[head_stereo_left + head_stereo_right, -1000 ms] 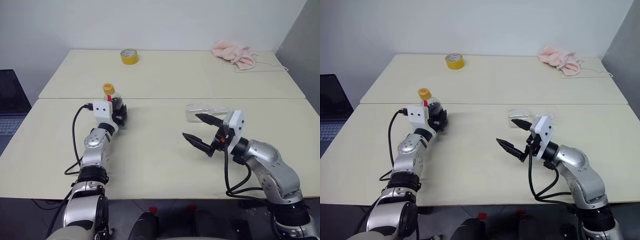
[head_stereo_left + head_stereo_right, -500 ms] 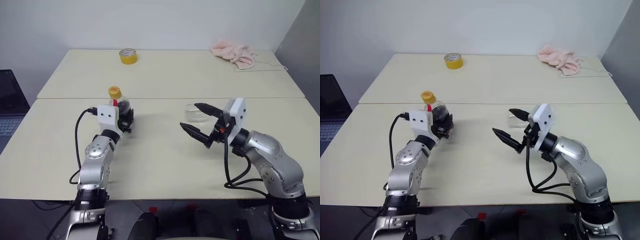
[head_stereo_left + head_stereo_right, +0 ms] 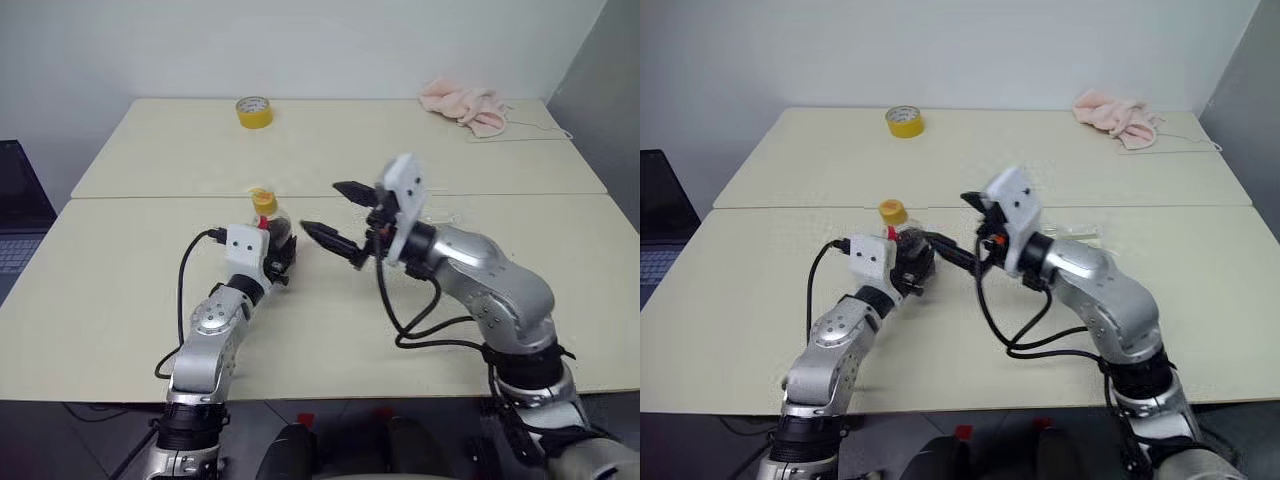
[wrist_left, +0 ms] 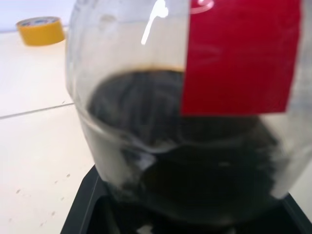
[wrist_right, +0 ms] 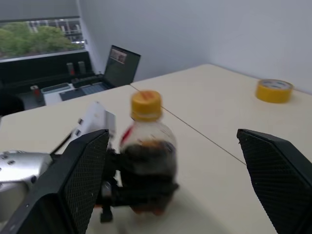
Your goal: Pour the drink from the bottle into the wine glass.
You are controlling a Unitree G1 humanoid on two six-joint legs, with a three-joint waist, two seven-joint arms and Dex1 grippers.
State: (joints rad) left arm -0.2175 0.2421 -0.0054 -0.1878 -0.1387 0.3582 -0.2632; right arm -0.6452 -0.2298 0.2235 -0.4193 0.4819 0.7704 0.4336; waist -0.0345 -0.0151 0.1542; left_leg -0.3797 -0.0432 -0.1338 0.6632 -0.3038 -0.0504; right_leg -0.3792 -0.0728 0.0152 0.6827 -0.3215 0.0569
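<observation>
The bottle (image 3: pixel 270 215), clear with a yellow cap (image 5: pixel 145 104) and a red label (image 4: pixel 241 53), stands upright just above the table at centre left. My left gripper (image 3: pixel 281 249) is shut on its lower body. The drink (image 5: pixel 148 158) is almost black and fills the lower half of the bottle. My right gripper (image 3: pixel 320 207) is open, level with the bottle and close to its right, with one finger farther back and the other nearer the front. The wine glass (image 3: pixel 1080 232) is a faint clear shape on the table behind my right forearm.
A yellow tape roll (image 3: pixel 254 110) sits left of centre on the back table, a pink cloth (image 3: pixel 465 105) at its far right. A laptop (image 3: pixel 15 200) stands off the table's left edge. A seam (image 3: pixel 150 197) joins the two tables.
My left gripper has carried the bottle to the right, toward the middle. My right gripper, still open, has swung left and up, away from the wine glass, and now faces the bottle.
</observation>
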